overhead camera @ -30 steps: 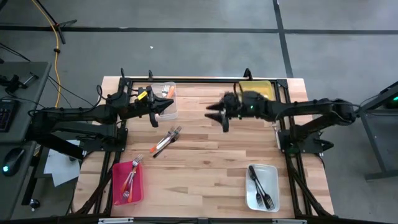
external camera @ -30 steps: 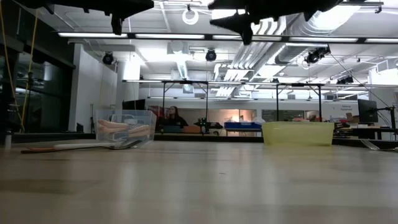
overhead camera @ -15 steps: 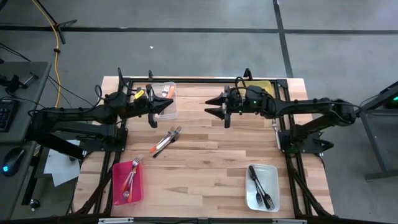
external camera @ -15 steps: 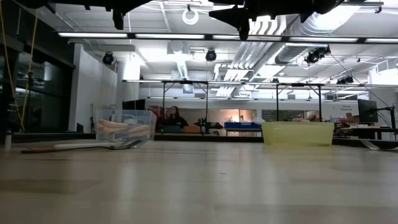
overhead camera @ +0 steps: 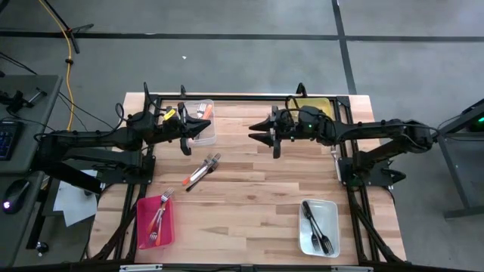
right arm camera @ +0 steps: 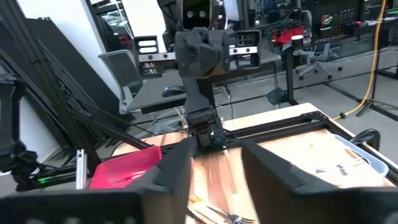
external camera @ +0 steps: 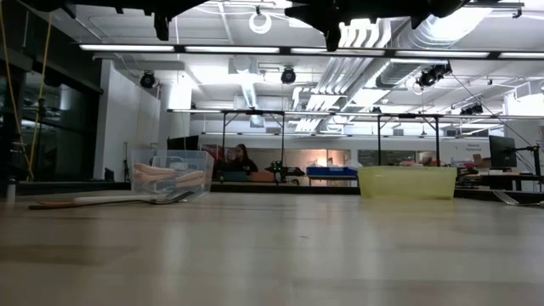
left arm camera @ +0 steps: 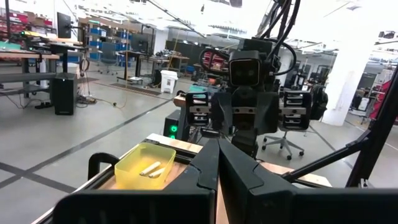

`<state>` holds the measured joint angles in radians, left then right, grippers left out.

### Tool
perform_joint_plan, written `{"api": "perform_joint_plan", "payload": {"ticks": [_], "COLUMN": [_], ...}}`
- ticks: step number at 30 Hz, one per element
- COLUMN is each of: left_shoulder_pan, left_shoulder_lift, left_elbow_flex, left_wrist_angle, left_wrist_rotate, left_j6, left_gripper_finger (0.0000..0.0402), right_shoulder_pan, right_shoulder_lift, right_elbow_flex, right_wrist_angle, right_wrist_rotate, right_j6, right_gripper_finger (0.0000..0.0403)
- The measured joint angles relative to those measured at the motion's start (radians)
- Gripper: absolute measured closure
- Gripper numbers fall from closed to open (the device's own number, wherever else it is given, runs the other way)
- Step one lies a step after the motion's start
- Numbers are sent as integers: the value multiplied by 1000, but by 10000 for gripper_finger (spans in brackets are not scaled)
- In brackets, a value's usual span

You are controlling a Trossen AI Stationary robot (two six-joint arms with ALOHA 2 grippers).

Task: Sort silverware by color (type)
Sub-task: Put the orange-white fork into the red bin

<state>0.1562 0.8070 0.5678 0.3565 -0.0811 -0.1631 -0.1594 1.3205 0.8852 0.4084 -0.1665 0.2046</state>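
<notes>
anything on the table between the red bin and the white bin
No. In the high view the stretch of table between the red bin and the white bin is bare wood; the loose forks lie farther back, outside that line.

clear bin (overhead camera: 203, 121), yellow bin (overhead camera: 311, 106), red bin (overhead camera: 156, 221), white bin (overhead camera: 318, 227)

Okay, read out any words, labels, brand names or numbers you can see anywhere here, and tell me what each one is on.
None can be read.
Clear bin: dark marks on its floor, too blurred to read.
Nothing legible on the yellow bin, red bin or white bin.
</notes>
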Motion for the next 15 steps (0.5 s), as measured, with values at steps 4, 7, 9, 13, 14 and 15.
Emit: {"api": "perform_joint_plan", "payload": {"ticks": [4, 7, 9, 13, 14, 15], "left_shoulder_pan": [0, 0, 0, 0, 0, 0], "left_shoulder_lift": [0, 0, 0, 0, 0, 0], "left_elbow_flex": [0, 0, 0, 0, 0, 0], "left_wrist_angle": [0, 0, 0, 0, 0, 0], "left_wrist_rotate": [0, 0, 0, 0, -1, -3], "left_j6": [0, 0, 0, 0, 0, 3], "left_gripper_finger": [401, 401, 401, 401, 401, 400], "right_shoulder_pan": [-1, -4, -4, -4, -4, -4], "right_shoulder_lift": [0, 0, 0, 0, 0, 0], "right_elbow_flex": [0, 0, 0, 0, 0, 0], "right_wrist_angle": [0, 0, -3, -20, -24, -29], "right_wrist_rotate": [-4, -15, -17, -18, -19, -19], "right_j6": [0, 8, 22, 22, 22, 22], "right_gripper_finger": [372, 391, 385, 400, 399, 397]}}
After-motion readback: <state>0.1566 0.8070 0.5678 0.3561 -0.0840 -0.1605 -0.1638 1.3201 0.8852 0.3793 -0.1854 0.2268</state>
